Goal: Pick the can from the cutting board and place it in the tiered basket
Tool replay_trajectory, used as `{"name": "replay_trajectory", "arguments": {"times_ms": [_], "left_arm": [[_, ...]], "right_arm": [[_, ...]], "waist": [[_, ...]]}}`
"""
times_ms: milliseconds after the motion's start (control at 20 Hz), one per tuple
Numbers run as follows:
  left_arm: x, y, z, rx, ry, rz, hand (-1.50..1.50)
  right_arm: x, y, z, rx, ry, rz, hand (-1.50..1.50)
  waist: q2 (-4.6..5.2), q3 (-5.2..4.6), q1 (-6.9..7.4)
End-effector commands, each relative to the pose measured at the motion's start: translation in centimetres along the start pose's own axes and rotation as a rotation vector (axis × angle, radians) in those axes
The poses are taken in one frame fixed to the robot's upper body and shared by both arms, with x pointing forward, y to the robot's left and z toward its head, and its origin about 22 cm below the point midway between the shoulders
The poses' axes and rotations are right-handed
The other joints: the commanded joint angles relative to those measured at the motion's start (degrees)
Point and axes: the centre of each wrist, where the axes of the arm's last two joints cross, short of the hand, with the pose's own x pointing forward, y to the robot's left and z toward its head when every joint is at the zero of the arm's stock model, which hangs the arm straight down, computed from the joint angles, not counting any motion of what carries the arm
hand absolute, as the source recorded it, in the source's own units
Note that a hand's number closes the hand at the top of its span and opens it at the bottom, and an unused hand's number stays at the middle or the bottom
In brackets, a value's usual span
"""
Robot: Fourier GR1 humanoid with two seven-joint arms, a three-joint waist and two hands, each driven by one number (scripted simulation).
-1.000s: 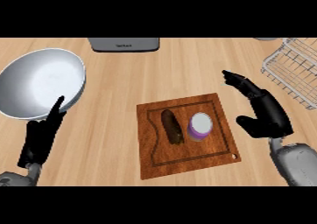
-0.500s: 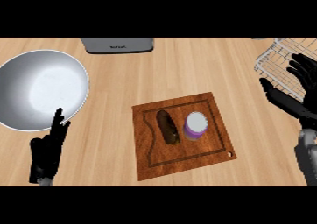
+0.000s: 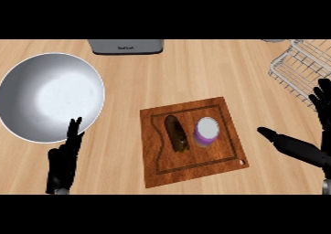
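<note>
Pale wooden counter [image 3: 195,68], seen from steeply above. Since half a second ago: right hand [image 3: 317,137] lower and nearer the cutting board [image 3: 222,169], thumb now pointing at the board's right edge; left hand [image 3: 63,160] moved right, the bowl with it, lower left. Fingers [image 3: 327,98] straight and spread, holding nothing. Can [image 3: 207,131] upright on the board beside a dark oblong item [image 3: 176,133]. Tiered basket [image 3: 300,64] upper right; bowl [image 3: 50,98] left.

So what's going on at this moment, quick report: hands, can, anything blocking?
Both hands open, left, right, holding nothing. Purple white-topped can upright on wooden cutting board, beside dark brown oblong item. Nothing blocking it.
</note>
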Motion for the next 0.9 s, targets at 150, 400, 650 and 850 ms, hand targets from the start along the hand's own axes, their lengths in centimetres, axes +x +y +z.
{"name": "replay_trajectory", "arguments": {"times_ms": [150, 400, 650, 850], "left_arm": [[-0.9, -1.7, 1.0, -0.021, 0.048, 0.014, 0.0], [-0.3, -1.7, 0.1, -0.029, 0.031, 0.001, 0.0], [-0.5, -2.2, 0.1, -0.062, 0.036, 0.016, 0.0], [-1.2, -3.2, 0.3, -0.053, 0.037, 0.013, 0.0]], "right_arm": [[3.9, -0.5, 2.4, 0.266, 0.146, 0.392, -1.5], [7.4, -0.2, 2.3, 0.263, 0.198, 0.697, -1.5], [10.2, 4.5, 2.9, 0.203, 0.224, 0.744, -1.5], [8.0, 8.0, 3.6, 0.216, 0.25, 0.815, -1.5]], "waist": [[0.12, -0.48, 0.55], [0.4, -0.52, 1.45], [0.64, -0.27, 2.66], [0.63, -0.17, 2.28]]}}
